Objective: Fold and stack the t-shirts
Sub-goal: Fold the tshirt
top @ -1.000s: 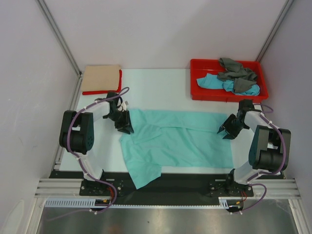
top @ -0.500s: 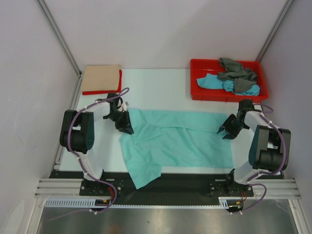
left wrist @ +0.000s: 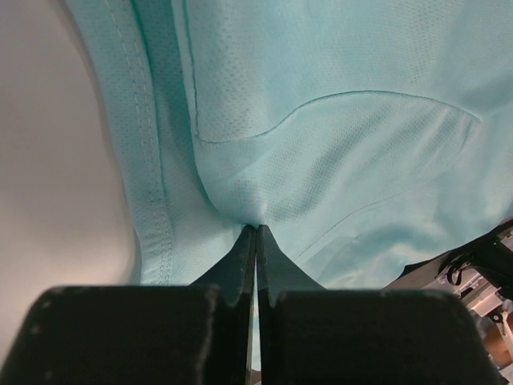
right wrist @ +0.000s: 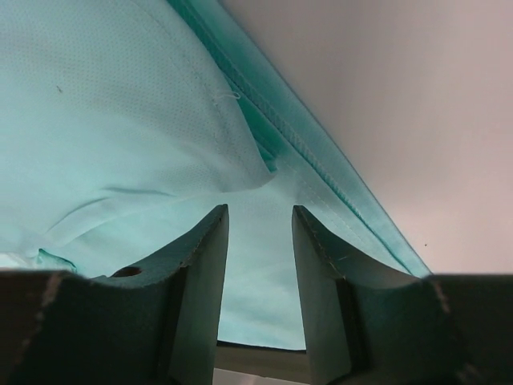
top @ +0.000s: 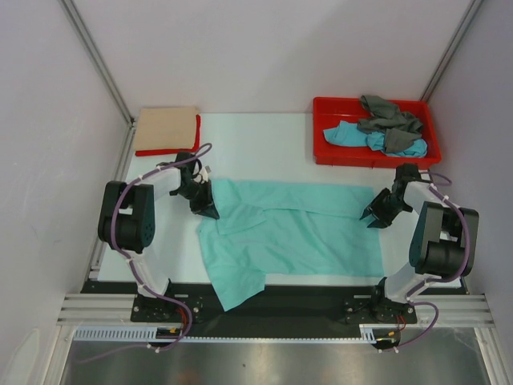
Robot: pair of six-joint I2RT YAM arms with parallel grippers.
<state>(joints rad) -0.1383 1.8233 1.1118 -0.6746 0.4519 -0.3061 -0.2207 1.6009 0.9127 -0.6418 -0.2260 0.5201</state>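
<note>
We have the mint-green t-shirt (top: 296,228) spread across the surface (top: 256,148)
Our left gripper (left wrist: 256,231) clamps its 9 o'clock edge; our right gripper (right wrist: 258,210) stands half-wide over the 3 o'clock hem

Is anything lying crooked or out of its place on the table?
Yes. The mint-green t-shirt lies skewed: its near-left corner hangs past the table edge, over the black base rail.

The table (top: 256,148) bears a mint-green t-shirt (top: 304,233), a red tray (top: 345,159) and a beige t-shirt (top: 166,127), apparently atop a red t-shirt (top: 160,151).
</note>
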